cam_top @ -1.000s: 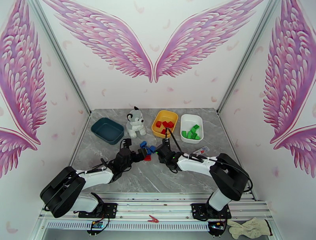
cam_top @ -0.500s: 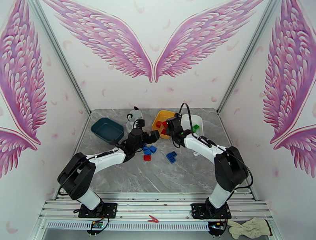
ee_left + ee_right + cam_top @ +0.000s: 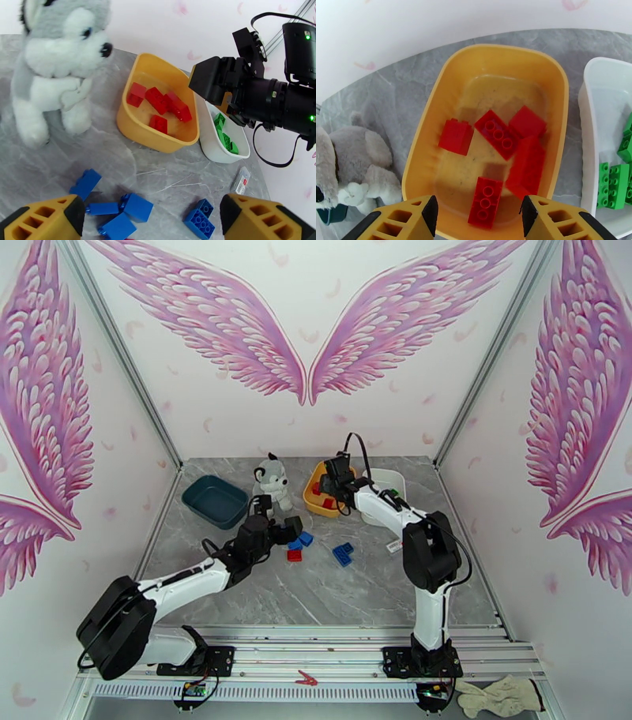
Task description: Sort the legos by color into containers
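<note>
yellow tray (image 3: 501,50) upright at back centre; five red legos (image 3: 497,134) loose inside, some upside down, some on a side, two overlapping; white tray (image 3: 588,118) just beside it on the right, green legos (image 3: 614,185) bunched inside; dark teal tray (image 3: 193,494) well apart at back left; blue legos (image 3: 136,206) on the table (image 3: 316,595) in front of the yellow tray, four close together, a joined blue pair (image 3: 201,219) apart to their right; single red lego (image 3: 294,555) on the table at the cluster's near edge
</note>
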### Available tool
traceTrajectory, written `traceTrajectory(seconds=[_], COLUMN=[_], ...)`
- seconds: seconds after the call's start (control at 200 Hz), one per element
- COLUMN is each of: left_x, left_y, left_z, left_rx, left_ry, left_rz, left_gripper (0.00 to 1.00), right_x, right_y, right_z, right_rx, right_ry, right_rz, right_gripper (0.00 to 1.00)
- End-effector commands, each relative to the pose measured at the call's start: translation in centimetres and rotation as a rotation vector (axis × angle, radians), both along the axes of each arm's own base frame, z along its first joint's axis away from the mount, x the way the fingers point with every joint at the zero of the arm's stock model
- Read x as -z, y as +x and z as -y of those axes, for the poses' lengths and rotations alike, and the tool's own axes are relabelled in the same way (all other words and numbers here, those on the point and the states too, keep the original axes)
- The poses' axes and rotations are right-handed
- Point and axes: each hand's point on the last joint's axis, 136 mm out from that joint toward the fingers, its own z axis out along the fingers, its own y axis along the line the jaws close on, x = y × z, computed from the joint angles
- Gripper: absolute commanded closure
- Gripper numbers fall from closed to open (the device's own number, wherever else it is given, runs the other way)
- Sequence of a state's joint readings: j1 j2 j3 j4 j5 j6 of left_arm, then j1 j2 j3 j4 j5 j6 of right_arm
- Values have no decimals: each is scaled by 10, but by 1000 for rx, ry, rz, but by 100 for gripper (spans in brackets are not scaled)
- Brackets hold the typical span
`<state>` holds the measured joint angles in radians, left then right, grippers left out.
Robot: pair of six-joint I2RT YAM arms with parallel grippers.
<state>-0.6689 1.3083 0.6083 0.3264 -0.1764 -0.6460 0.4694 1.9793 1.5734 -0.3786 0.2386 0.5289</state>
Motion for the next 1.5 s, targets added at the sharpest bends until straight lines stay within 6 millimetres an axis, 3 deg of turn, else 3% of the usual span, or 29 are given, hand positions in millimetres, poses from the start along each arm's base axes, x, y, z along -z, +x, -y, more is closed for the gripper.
traceTrajectory(seconds=[0.0, 0.2, 0.34, 0.53, 0.7, 0.855, 0.995, 1.325, 1.495], left_x=[4, 23, 42, 74, 95, 99, 96, 99, 97], left_y=[-15, -43, -58, -67, -72, -73, -72, -73, -72], left_z=[-29, -75, -104, -126, -139, -141, -140, -140, -138], left_rx=[-81, -185, -247, -283, -310, -313, -309, -307, -299], left_ry=[23, 59, 50, 41, 10, 5, -1, -8, -15], left_rz=[15, -2, -29, -106, -151, -158, -151, -153, -150], left_gripper=[3, 1, 1, 1, 1, 1, 1, 1, 1], right_x=[-18, -17, 1, 46, 87, 119, 134, 141, 141], right_y=[-24, -80, -126, -186, -215, -223, -218, -197, -190], right_z=[-17, -50, -76, -101, -116, -136, -136, -133, -131], right_rx=[-87, -198, -293, -396, -419, -439, -388, -294, -273], right_ry=[37, 36, 2, -46, -72, -99, -133, -198, -194], right_rz=[28, 33, 15, -49, -104, -153, -164, -142, -142], right_gripper=[35, 32, 31, 25, 21, 22, 23, 26, 33])
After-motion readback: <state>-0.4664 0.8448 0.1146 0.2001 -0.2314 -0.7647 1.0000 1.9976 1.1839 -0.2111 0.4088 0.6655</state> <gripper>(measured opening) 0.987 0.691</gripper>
